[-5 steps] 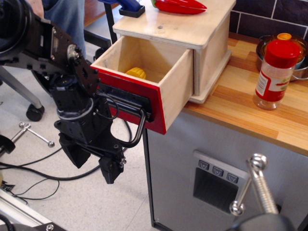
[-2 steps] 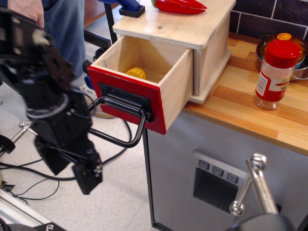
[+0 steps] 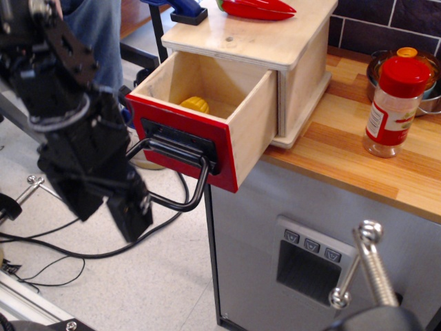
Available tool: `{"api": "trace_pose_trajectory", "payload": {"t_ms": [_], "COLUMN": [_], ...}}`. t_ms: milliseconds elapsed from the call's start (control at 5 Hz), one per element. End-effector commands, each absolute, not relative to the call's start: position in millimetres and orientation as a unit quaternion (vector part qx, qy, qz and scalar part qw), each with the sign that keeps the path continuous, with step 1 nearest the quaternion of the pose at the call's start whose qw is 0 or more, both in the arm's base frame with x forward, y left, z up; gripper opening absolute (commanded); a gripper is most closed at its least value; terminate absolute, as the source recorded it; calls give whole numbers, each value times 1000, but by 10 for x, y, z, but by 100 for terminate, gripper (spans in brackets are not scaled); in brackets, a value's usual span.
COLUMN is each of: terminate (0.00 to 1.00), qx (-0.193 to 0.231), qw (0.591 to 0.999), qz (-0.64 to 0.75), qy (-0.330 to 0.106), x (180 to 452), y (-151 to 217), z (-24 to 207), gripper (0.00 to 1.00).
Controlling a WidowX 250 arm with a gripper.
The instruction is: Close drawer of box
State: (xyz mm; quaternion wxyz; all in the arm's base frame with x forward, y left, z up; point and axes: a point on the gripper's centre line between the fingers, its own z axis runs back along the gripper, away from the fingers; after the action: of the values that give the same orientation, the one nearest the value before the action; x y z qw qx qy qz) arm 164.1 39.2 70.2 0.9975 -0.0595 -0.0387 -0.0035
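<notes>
The light plywood box (image 3: 275,43) stands on the corner of a wooden counter. Its drawer (image 3: 256,114) is pulled far out toward the left, with the red front panel (image 3: 231,155) facing me and the black loop handle (image 3: 196,189) hanging below it. A yellow object (image 3: 195,104) lies inside the drawer. My black gripper (image 3: 107,214) hangs left of and below the red front, fingers pointing down. Its jaws look apart and empty. The handle's loop runs just beside its right finger (image 3: 134,217); I cannot tell if they touch.
A red pepper (image 3: 258,8) and a blue object (image 3: 187,8) lie on the box top. A red-capped spice bottle (image 3: 396,103) and a metal bowl (image 3: 433,100) stand to the right. A grey cabinet with buttons (image 3: 310,245) is below. A person's leg (image 3: 96,27) and cables (image 3: 69,248) are on the left.
My gripper pulled back leftward from under the handle, then rose a little and drifted back toward the drawer front. The drawer stayed open.
</notes>
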Motion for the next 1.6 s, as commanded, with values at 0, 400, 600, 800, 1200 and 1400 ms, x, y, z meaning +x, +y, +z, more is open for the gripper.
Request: {"api": "trace_pose_trajectory", "payload": {"t_ms": [0, 400, 600, 800, 1200, 1400], "terminate": [0, 0, 0, 0, 0, 0], "qx": [-40, -33, -45, -55, -51, -49], "qw": [995, 995, 993, 992, 984, 985], "qz": [-8, 16, 24, 38, 117, 133], "qy": [-87, -88, -106, -111, -120, -102], "x": [2003, 2485, 2704, 2922, 3641, 3788], "y": [375, 527, 642, 697, 1026, 1101], "z": [737, 804, 857, 923, 1094, 1142], "gripper": [100, 100, 100, 100, 100, 100]}}
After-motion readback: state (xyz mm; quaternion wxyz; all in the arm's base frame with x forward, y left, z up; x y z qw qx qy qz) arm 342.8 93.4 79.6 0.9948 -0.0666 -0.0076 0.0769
